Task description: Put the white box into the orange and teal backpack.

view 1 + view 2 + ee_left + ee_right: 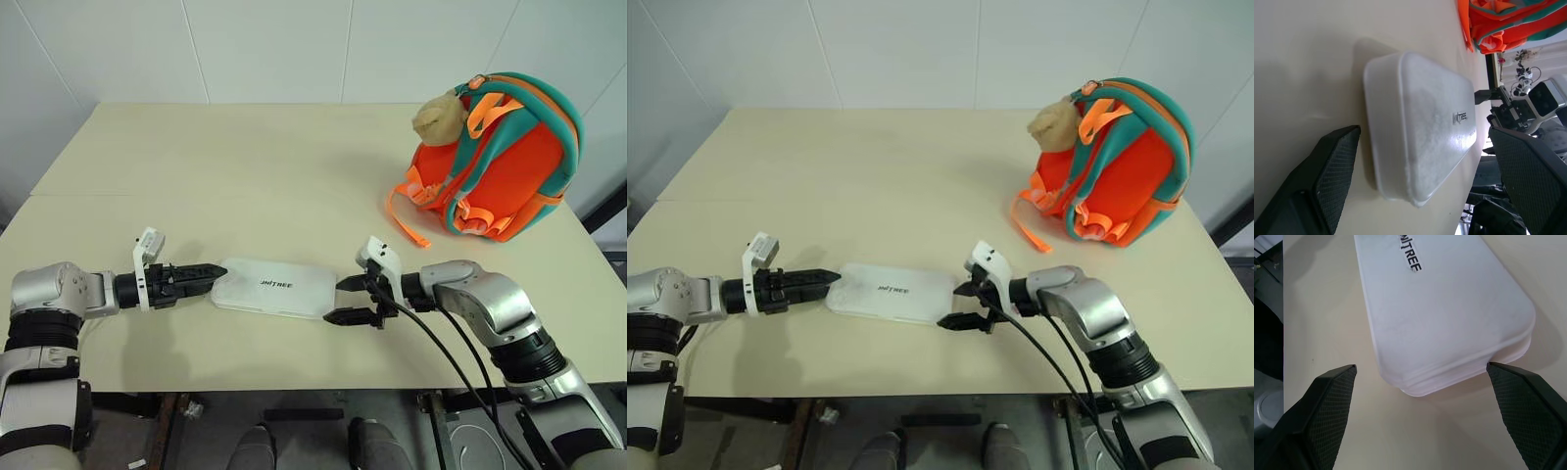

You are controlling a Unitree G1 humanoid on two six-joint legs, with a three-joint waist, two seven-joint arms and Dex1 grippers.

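— White-tiled walls back a beige table (294, 166); the white box (274, 286) lies flat near its front edge, the backpack (505, 162) well apart at the far right. How will the box handle?

— Likely light and stiff, with a smooth, perhaps slippery lid. The two short ends look the best holds.

— And the claws?

— Left gripper (201, 273) and right gripper (351, 300) each sit at one end, fingers spread wide, holding nothing; whether either touches the box is unclear.
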